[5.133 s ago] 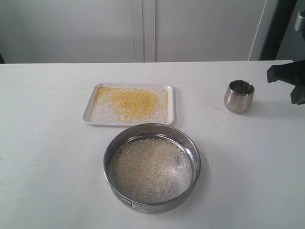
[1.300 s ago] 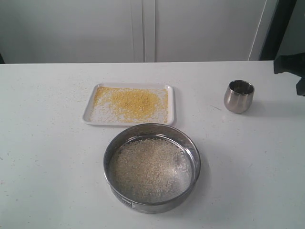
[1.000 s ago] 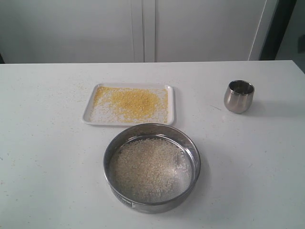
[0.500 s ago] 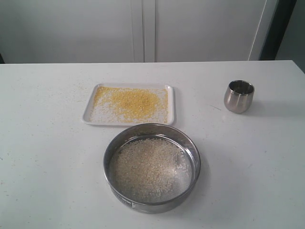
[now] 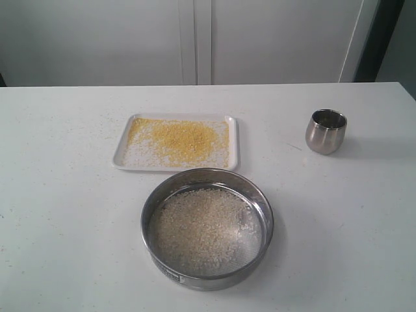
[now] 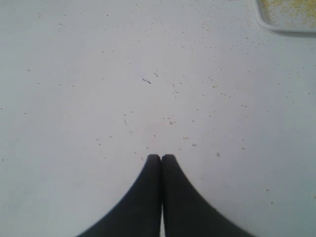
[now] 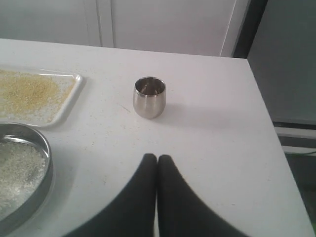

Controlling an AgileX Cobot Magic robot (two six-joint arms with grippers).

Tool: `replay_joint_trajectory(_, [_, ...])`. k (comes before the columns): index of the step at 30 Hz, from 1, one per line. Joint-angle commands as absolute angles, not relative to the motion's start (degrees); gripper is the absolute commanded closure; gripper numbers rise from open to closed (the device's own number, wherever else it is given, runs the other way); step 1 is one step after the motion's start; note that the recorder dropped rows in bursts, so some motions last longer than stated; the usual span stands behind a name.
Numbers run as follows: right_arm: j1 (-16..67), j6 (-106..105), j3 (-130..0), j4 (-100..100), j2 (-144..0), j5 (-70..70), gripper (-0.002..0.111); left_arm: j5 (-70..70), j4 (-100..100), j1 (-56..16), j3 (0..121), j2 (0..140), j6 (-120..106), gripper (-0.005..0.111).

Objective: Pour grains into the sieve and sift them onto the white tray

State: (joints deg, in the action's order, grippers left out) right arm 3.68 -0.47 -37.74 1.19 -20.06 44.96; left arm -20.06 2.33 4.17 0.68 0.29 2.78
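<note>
Closed and empty: left gripper (image 6: pixel 161 157), right gripper (image 7: pixel 157 157). Sifting looked complete — arms were best parked clear of sieve (image 5: pixel 214 279) and white tray (image 5: pixel 235 143).

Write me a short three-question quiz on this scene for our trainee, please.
1. True or false: the steel cup stands upright, apart from the sieve.
2. What mostly covers the white tray? A) dark beans B) golden-yellow granules C) nothing
3. Fill in: the left gripper and right gripper are both ___.
Key: 1 true; 2 B; 3 shut.
</note>
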Motion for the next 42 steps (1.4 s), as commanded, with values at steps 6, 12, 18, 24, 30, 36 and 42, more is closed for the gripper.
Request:
replay_joint_trajectory(6, [3.62,-3.84,-34.53,1.73,-14.23,43.63,0.108,-20.8,2.74,3.88,0.0,0.0,2.83,0.107])
replay_joint_trajectory(12, [3.62,-3.84,-34.54,1.73,-11.03,43.63,0.108,-20.8,2.74,3.88,0.0,0.0,2.83,0.107])
replay_joint_trajectory(18, [3.62,-2.39,-34.54,1.73,-10.36,43.63,0.108,-20.8,2.74,3.88,0.0,0.0,2.83,0.107])
replay_joint_trajectory(24, [3.62,-2.33,-34.44,2.09,-10.36,43.63,0.108,-20.8,2.74,3.88,0.0,0.0,2.83,0.107])
replay_joint_trajectory(30, [3.62,-2.33,-27.87,2.1,-7.41,35.91,0.108,-20.8,2.74,3.88,0.0,0.0,2.83,0.107])
replay_joint_trajectory(36, [3.62,-2.33,-20.35,1.34,-4.24,29.58,0.108,-20.8,2.74,3.88,0.0,0.0,2.83,0.107])
replay_joint_trajectory(42, [3.62,-2.33,-13.81,1.34,-0.51,26.59,0.108,-20.8,2.74,3.88,0.0,0.0,2.83,0.107])
